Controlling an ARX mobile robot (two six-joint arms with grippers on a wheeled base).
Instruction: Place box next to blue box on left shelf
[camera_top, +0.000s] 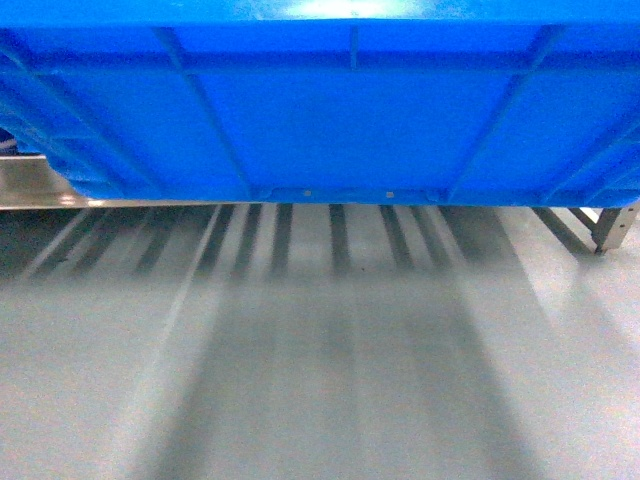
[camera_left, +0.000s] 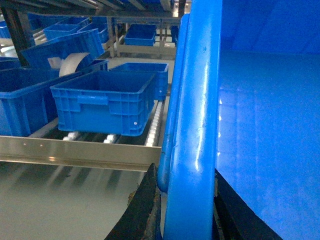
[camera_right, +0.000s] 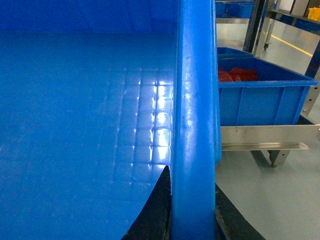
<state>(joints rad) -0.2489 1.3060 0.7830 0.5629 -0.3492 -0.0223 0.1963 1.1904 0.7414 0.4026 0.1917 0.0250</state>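
The box (camera_top: 330, 110), a large bright-blue ribbed crate, fills the top of the head view and hangs above the grey floor. My left gripper (camera_left: 187, 200) is shut on the box's left rim (camera_left: 197, 125), one black finger (camera_left: 147, 205) outside the wall and one inside. My right gripper (camera_right: 192, 205) is shut on the opposite rim (camera_right: 195, 125) in the same way. To the left, another blue box (camera_left: 102, 102) sits on the left shelf, whose white rollers (camera_left: 155, 122) show beside it behind a silver front rail (camera_left: 75, 152). The roller lane between that blue box and my box is bare.
More blue crates (camera_left: 20, 105) crowd the shelf's left and back, one holding a white roll (camera_left: 74, 64). On the right a blue bin with red parts (camera_right: 260, 95) rests on a metal rack with a leg (camera_top: 610, 225) on the floor.
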